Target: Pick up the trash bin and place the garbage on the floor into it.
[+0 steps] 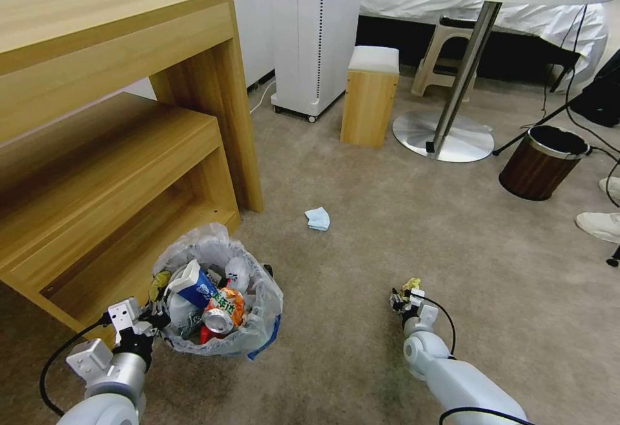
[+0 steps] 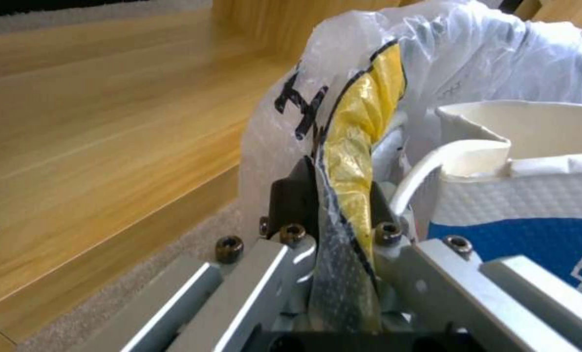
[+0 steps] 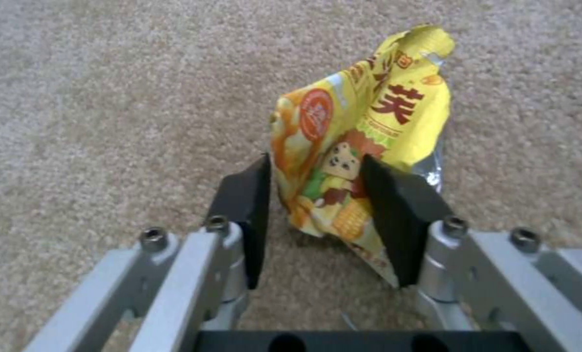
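While the right gripper (image 3: pixel 313 195) closes around the yellow wrapper (image 3: pixel 362 132) low over the floor (image 1: pixel 387 231) at near right, the left gripper (image 2: pixel 333 205) pinches the trash bin (image 1: pixel 216 299) rim at near left, crumpled blue paper (image 1: pixel 317 218) lying farther off between them.

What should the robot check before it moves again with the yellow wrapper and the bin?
1. Right gripper around the yellow wrapper: ok, a finger sits on each side of it.
2. Wrapper squeezed tight: not yet, one finger looks slightly apart from it.
3. Left gripper holding the trash bin by its edge: ok, the bag and a yellow scrap are pinched between the fingers.
4. Room in the bin: not ok, cans and a blue-white cup already pile up to the top.
5. Floor picked clean: not ok, a crumpled pale blue paper lies ahead.
6. Path between wrapper and bin: ok, bare carpet.
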### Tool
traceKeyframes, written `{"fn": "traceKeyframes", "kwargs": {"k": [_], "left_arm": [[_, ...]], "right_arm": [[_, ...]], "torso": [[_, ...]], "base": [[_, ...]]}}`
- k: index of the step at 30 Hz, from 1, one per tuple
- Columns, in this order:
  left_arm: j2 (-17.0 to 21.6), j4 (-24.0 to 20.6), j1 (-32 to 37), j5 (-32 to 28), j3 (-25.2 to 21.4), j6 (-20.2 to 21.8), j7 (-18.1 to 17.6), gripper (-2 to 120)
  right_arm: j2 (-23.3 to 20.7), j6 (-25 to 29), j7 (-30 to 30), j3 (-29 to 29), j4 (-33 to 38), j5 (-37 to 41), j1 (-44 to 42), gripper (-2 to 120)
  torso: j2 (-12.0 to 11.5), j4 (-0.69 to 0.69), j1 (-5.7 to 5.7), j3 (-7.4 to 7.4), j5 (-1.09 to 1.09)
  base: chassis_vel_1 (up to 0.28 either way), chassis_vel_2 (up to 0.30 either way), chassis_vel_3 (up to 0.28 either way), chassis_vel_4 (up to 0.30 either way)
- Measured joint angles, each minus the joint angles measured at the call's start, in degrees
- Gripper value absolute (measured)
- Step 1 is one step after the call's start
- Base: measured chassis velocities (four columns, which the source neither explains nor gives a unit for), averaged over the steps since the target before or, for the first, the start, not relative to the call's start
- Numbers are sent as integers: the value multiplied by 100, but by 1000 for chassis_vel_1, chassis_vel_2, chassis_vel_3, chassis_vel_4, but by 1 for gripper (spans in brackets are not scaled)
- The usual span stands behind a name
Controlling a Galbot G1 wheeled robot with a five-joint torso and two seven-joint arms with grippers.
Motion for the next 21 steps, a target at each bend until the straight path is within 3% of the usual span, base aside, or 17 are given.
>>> {"fn": "traceKeyframes", "kwargs": {"k": [10,16,21], "left_arm": [[17,90,-49,4,17,-18,0,3],[41,91,-51,-2,8,-20,0,3],[44,91,-48,-2,-1,-20,0,3]], "right_arm": [[-141,160,-147,25,129,-85,-127,0],[-169,282,-279,33,171,-115,-190,0],[-557,1010,-1366,33,683,134,-298,0]], "torso": [[0,0,0,0,0],[0,0,0,0,1],[0,-1,0,0,1]], "base": [[0,0,0,0],[0,0,0,0],[0,0,0,0]]}}
